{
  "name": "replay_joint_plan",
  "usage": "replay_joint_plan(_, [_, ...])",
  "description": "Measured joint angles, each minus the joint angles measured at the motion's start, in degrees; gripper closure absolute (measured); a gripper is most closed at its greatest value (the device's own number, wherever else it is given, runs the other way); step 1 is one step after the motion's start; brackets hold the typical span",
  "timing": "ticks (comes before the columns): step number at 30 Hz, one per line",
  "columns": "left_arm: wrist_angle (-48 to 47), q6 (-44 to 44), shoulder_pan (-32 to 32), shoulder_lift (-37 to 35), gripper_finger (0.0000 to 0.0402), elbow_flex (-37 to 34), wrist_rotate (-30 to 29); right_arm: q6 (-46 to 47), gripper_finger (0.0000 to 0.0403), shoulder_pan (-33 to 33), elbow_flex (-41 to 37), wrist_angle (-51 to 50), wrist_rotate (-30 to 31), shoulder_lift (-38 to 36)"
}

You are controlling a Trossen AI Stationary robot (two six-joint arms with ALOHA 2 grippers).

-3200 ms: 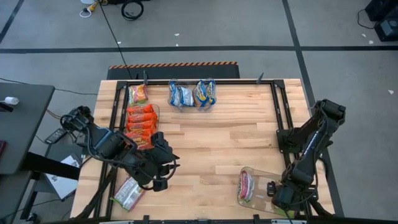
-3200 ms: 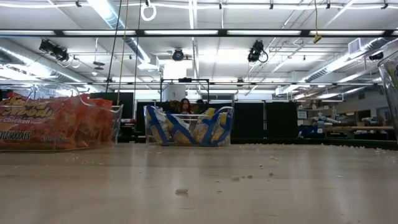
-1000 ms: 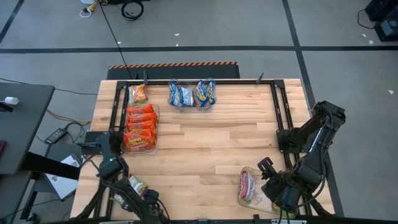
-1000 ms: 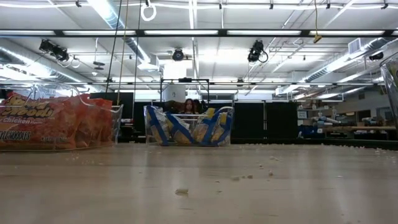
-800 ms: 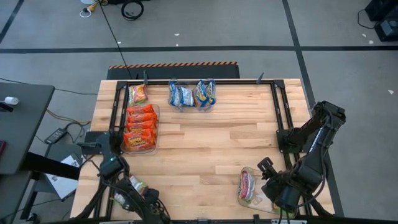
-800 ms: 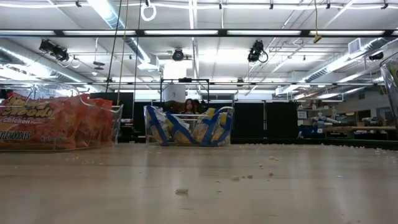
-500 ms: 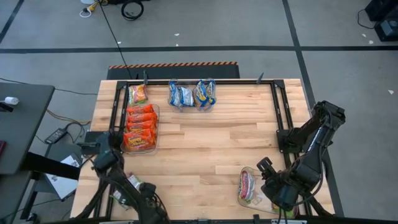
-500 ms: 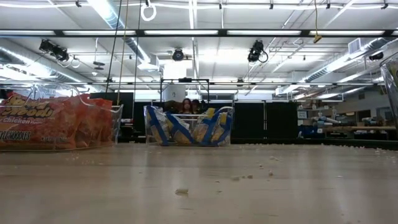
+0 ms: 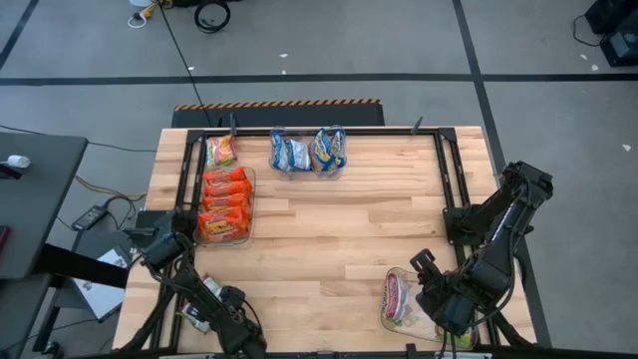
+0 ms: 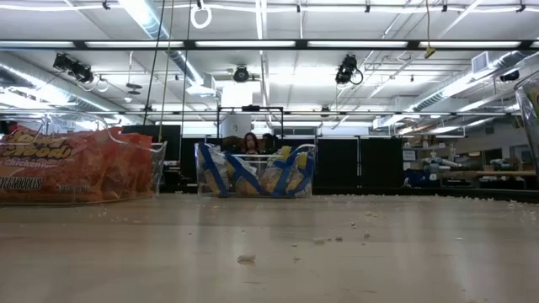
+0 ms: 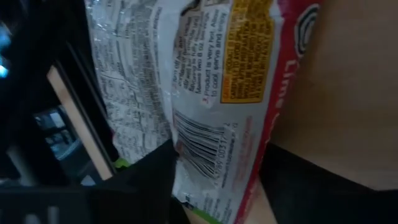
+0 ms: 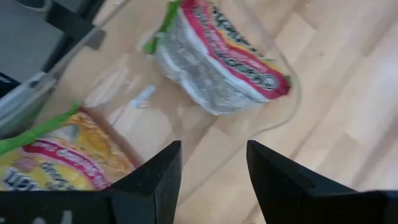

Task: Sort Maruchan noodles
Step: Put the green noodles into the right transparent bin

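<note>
A silver-white Maruchan noodle packet [image 11: 205, 93] with a red edge lies barcode side up at the table's near left corner. My left gripper [image 9: 221, 307] stands over it, open, with one finger on each side of the packet's end. The arm hides most of the packet in the high view. My right gripper [image 12: 214, 180] is open and hangs above a clear tray [image 9: 419, 284] at the near right. In that tray lie a red-and-green edged packet [image 12: 217, 56] and a yellow-green one with pink [image 12: 56, 168]. My left gripper comes at the packet slanting down from above. Its fingers [image 11: 149, 180] stand beside the two long edges of the barcode end [image 11: 205, 162], which fills the gap between them. Whether they touch it I cannot tell. The packet lies flat on the table.
A clear tray of orange-red packets [image 9: 224, 199] stands at the left, with a single packet [image 9: 221, 150] beyond it. A tray of blue-and-yellow packets [image 9: 309, 150] stands at the far edge. Black frame rails [image 9: 184, 189] run along the table's sides. People [image 10: 251, 141] show far behind.
My left gripper has come down and slid over the silver-white packet at the near left corner. The packet showed beside the arm in the high view before and is now mostly covered by it. It has stayed flat on the table.
</note>
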Motion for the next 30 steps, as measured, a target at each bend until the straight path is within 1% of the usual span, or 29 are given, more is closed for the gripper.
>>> replay_joint_plan(2, [-1.9, 2.5, 0.6, 0.0, 0.0212, 0.0, -0.3, -0.3, 0.0217, -0.2, 0.6, -1.4, 0.9, 0.0])
replay_joint_plan(5, [-2.8, 7.2, 1.8, -1.9, 0.0278, -0.2, -1.8, -3.1, 0.0217, -0.6, 2.8, -5.1, 3.5, -0.3])
replay_joint_plan(7, [-2.5, 7.9, 2.3, -4.7, 0.0326, -0.2, -5.8, -6.9, 0.0217, -0.7, 5.1, -6.8, 6.6, -0.5])
replay_joint_plan(9, [-2.0, 10.3, 3.1, -8.2, 0.0370, -0.2, -9.4, -10.6, 0.0217, -0.9, 7.5, -8.2, 11.3, -0.9])
replay_joint_plan(11, [-1.4, 12.6, 4.1, -12.6, 0.0391, -0.2, -12.7, -14.3, 0.0217, -0.9, 9.8, -8.5, 16.9, -1.6])
replay_joint_plan(14, [3.3, 17.0, 6.1, -20.9, 0.0389, -0.2, -18.5, -18.8, 0.0216, -1.7, 12.5, -6.2, 25.7, -3.2])
replay_joint_plan(16, [10.2, 20.1, 7.5, -26.2, 0.0389, -0.2, -25.1, -19.8, 0.0213, -3.0, 13.7, -2.6, 29.2, -4.5])
replay_joint_plan(18, [18.6, 24.3, 9.2, -30.6, 0.0392, -0.1, -32.5, -18.5, 0.0208, -4.7, 14.1, 2.8, 29.3, -6.2])
replay_joint_plan(21, [31.6, 33.7, 11.7, -35.0, 0.0394, -0.1, -42.9, -14.1, 0.0194, -7.5, 14.1, 12.0, 24.7, -8.8])
replay_joint_plan(23, [41.8, 42.3, 13.4, -36.0, 0.0394, -0.1, -47.4, -10.5, 0.0182, -8.8, 13.9, 16.6, 21.7, -9.8])
replay_joint_plan(25, [52.6, 52.0, 15.3, -36.1, 0.0394, -0.1, -47.7, -7.7, 0.0167, -9.5, 12.9, 20.0, 19.7, -10.8])
replay_joint_plan(27, [64.0, 60.4, 17.1, -35.8, 0.0394, -0.1, -45.5, -6.1, 0.0149, -9.5, 11.7, 22.8, 18.0, -11.9])
replay_joint_plan(30, [79.2, 71.2, 19.0, -35.5, 0.0394, -0.1, -41.6, -5.3, 0.0125, -9.5, 10.3, 30.3, 16.2, -14.0])
